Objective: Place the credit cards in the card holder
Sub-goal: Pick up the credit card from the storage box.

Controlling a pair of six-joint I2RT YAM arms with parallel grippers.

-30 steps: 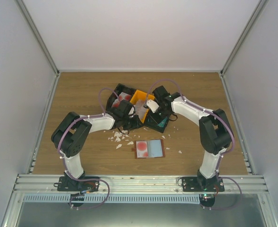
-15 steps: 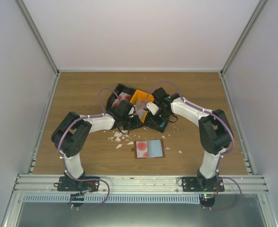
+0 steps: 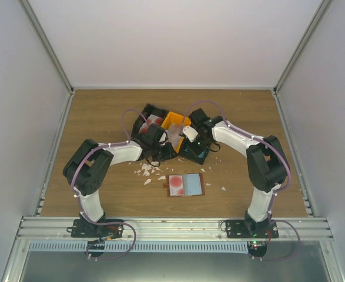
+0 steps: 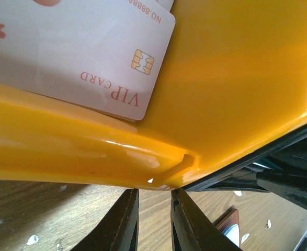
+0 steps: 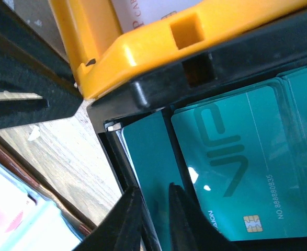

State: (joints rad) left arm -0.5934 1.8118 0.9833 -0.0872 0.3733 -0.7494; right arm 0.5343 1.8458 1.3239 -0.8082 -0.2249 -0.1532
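right wrist: right gripper (image 5: 152, 189) is straddling a teal card in the black tray (image 5: 143, 94), grip unclear; teal credit cards (image 5: 237, 157) are lying at two o'clock. left gripper (image 4: 151, 193) is hanging slightly apart, white card (image 4: 80, 52) at eleven.

left arm (image 3: 89, 170): elbow at frame left, forearm reaching to centre | left gripper (image 4: 153, 193): jaws a narrow slit apart, grip unclear | right arm (image 3: 266, 161): elbow at right, forearm angled up-left to centre | right gripper (image 5: 152, 191): jaws a narrow slit apart, grip unclear
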